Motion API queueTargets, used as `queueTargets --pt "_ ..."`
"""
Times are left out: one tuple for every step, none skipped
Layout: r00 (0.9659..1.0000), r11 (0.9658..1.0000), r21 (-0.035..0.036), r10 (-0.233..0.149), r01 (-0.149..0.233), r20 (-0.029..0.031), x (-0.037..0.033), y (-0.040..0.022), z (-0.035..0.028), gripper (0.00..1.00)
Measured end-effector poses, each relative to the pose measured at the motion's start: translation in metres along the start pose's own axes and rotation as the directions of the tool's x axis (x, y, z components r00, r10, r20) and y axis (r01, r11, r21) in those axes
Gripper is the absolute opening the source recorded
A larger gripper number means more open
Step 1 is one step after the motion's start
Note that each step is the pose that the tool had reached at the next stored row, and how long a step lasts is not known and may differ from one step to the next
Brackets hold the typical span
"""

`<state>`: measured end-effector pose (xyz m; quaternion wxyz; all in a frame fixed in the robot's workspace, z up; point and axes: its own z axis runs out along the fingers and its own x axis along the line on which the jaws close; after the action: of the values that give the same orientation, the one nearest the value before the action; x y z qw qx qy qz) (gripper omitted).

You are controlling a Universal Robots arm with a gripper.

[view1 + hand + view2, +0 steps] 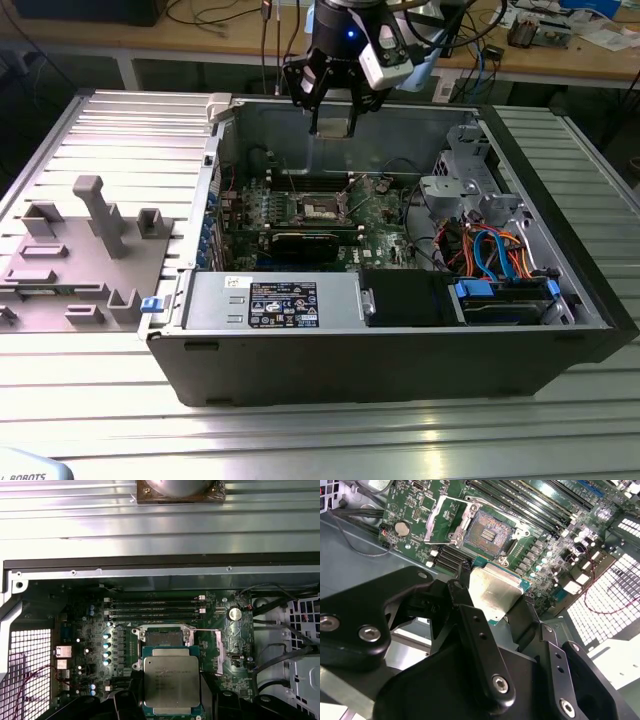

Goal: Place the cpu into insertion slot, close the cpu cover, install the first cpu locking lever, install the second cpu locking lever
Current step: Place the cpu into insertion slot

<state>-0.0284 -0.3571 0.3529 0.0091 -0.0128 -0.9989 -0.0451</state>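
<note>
Presently the cpu (171, 684) is held flat in the tool (334, 118), whose fingers are clamped on two opposite edges of it, high over the open computer case (350, 372). The insertion slot (162, 638) lies below it on the green motherboard (75, 625), well apart and uncovered, with the cpu cover (441, 519) swung open beside. In the first wrist view the cpu's edges look parallel to the slot's, so I judge the gap between them to be mostly one of height
</note>
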Motion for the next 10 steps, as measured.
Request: queueTargets --pt "1.0 1.0 0.0 0.0 0.0 0.0 0.0 0.0 0.0002 0.54" --pt "1.0 1.0 0.0 0.0 0.0 0.0 0.0 0.0 0.0003 0.54" --pt "1.0 1.0 0.0 0.0 0.0 0.0001 0.0 0.0 0.0004 0.54" --pt "1.0 1.0 0.0 0.0 0.0 0.0 0.0 -0.0001 0.0005 0.54" --pt "1.0 1.0 0.0001 0.0 0.0 0.0 0.0 -0.0001 0.0006 0.54" --pt "1.0 1.0 0.0 0.0 0.0 0.0001 0.0 -0.0001 0.0007 0.54" --pt "1.0 1.0 0.0 0.0 0.0 0.0 0.0 -0.0001 0.0008 0.54" --pt "1.0 1.0 0.0 0.0 0.0 0.0 0.0 -0.0001 0.001 0.54" --pt "1.0 1.0 0.0 0.0 0.0 0.0 0.0 -0.0001 0.0011 0.54" --pt "1.0 1.0 0.0 0.0 0.0 0.0 0.0 -0.0002 0.002 0.54"
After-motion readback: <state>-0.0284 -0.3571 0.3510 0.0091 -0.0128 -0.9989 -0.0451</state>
